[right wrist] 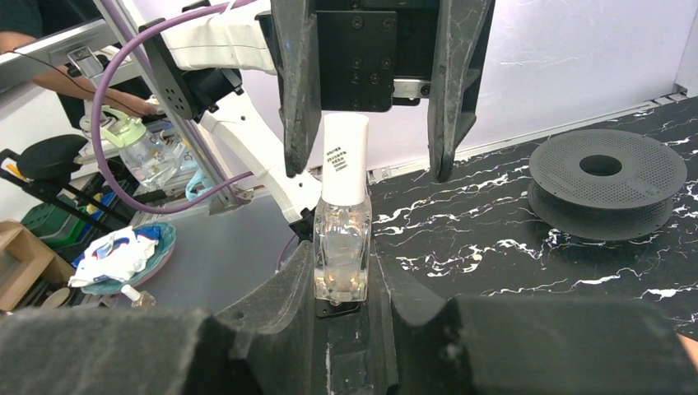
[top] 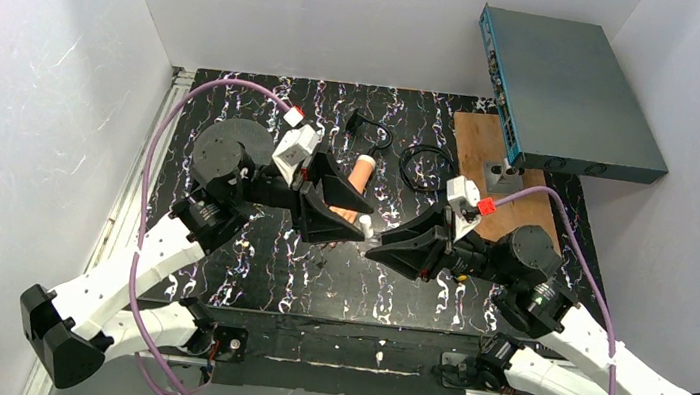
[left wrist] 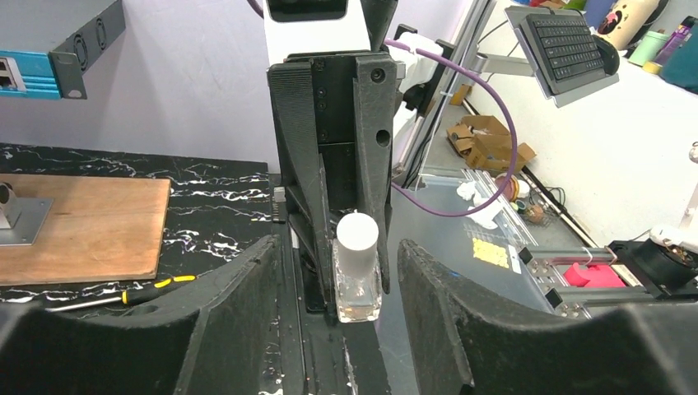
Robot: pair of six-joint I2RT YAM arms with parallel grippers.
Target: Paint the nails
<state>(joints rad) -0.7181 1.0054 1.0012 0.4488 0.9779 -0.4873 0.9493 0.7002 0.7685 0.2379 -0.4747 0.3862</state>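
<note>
1. The nails themselves I can't pick out. The small flesh-coloured mannequin hand that carries them lies on the black, white-veined table top, about mid-table towards the back. From above, its middle is covered by the upper finger of the left gripper.
2. The left gripper sits high above that hand, and its two black fingers stand apart on either side of a tall white cap. There is a gap on both sides, so it grips nothing.
3. The cap belongs to a small clear glass bottle, held upright between the two claws, high above the table.
4. The right gripper reaches in from the opposite side, its fingers clamped tight on the glass body of the bottle below the cap.
5. Further out, a dark grey perforated spool lies flat on the table at the back left, beyond the left arm and well apart from the bottle.
6. A loop of black cable lies just right of the mannequin hand.
7. Beyond the cable, a brown wooden board rests at the back right. A blue-grey metal box overhangs its far end.
8. From the left wrist view, a yellow-and-black screwdriver lies on the table just in front of the board.
</note>
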